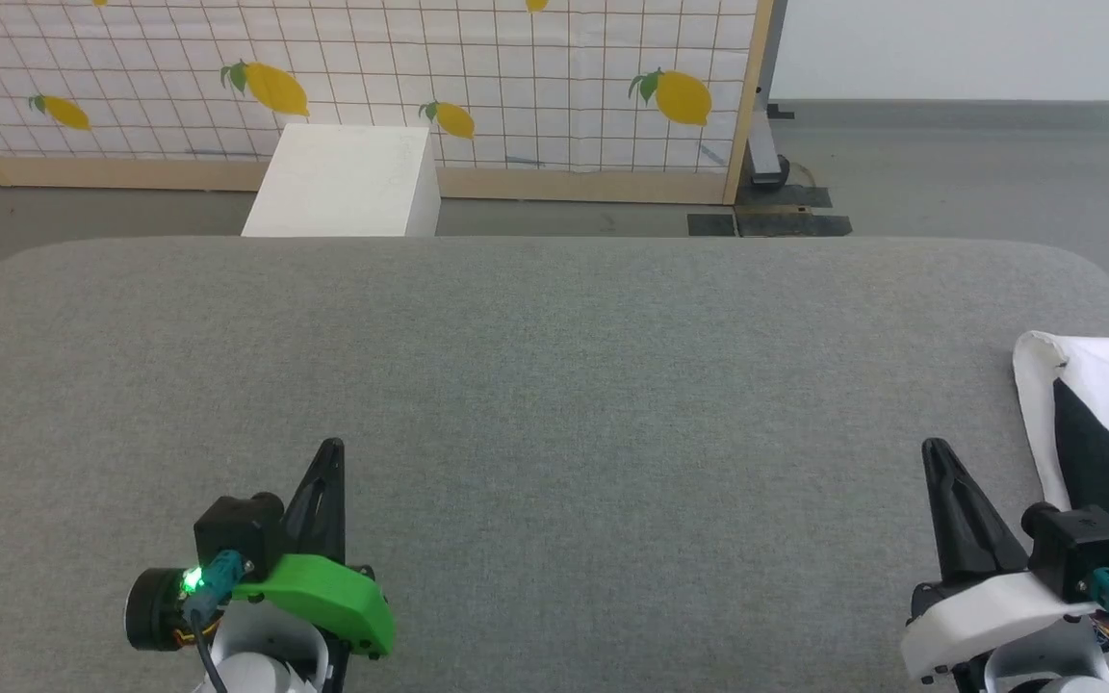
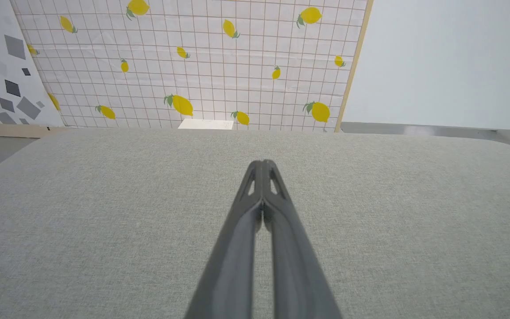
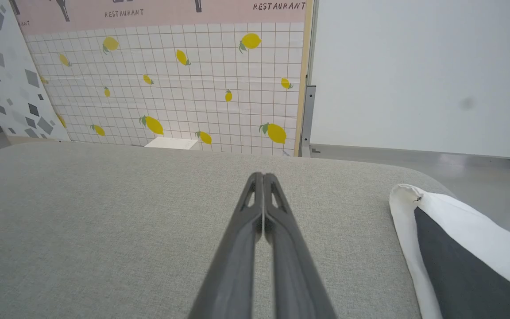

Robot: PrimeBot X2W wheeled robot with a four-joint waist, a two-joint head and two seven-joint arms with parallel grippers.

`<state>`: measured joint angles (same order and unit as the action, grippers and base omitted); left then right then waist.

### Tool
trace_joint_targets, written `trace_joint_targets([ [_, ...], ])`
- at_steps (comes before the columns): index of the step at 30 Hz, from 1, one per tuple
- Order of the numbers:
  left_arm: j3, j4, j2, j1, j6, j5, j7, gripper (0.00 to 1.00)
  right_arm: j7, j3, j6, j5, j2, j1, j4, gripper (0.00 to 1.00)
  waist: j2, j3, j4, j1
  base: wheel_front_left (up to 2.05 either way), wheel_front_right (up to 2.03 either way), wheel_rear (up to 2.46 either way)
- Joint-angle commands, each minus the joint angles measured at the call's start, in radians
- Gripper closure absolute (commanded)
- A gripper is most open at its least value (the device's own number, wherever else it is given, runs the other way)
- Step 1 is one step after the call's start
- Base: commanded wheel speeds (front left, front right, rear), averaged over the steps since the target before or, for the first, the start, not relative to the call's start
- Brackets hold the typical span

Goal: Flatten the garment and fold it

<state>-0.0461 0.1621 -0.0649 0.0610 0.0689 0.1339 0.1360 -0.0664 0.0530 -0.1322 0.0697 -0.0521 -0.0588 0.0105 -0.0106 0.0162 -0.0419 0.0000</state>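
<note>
You have the left gripper point(image 1: 330, 457) and the right gripper point(image 1: 936, 457) low over the near side of the grey padded table point(image 1: 554, 356). Both point straight ahead with their fingers pressed together on nothing. The garment point(image 1: 1108, 385) lies bunched at the table's right edge, just right of the right gripper and clear of its fingers.

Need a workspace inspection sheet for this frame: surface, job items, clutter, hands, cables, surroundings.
Surface: grey fabric tabletop, rounded corners.
Job's things: garment, white and black, bunched at the tabletop's right edge, not flattened.
Clutter: nothing seen.
Hands: left hand shut, empty; right hand shut, empty, not touching the garment.
Cables: teal cable at the left wrist, another at the right.
Surroundings: lemon-print panel, white box, grey floor behind the tabletop.
</note>
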Motion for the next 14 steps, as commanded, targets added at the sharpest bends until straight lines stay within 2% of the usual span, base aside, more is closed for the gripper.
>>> trace_joint_targets([
  [1,0.003,-0.010,0.005,-0.018,-0.007,-0.018,-0.006,1.00,0.005,-0.004,0.001,-0.008,0.001,0.018,-0.004,1.00,0.0052,0.000,0.001,0.0000,0.00,0.00,0.00],
  [14,0.012,-0.041,0.007,-0.027,-0.020,-0.042,-0.033,1.00,0.017,-0.014,0.001,-0.020,0.001,0.026,-0.005,1.00,0.0063,-0.004,0.009,0.0000,0.00,0.00,0.00],
])
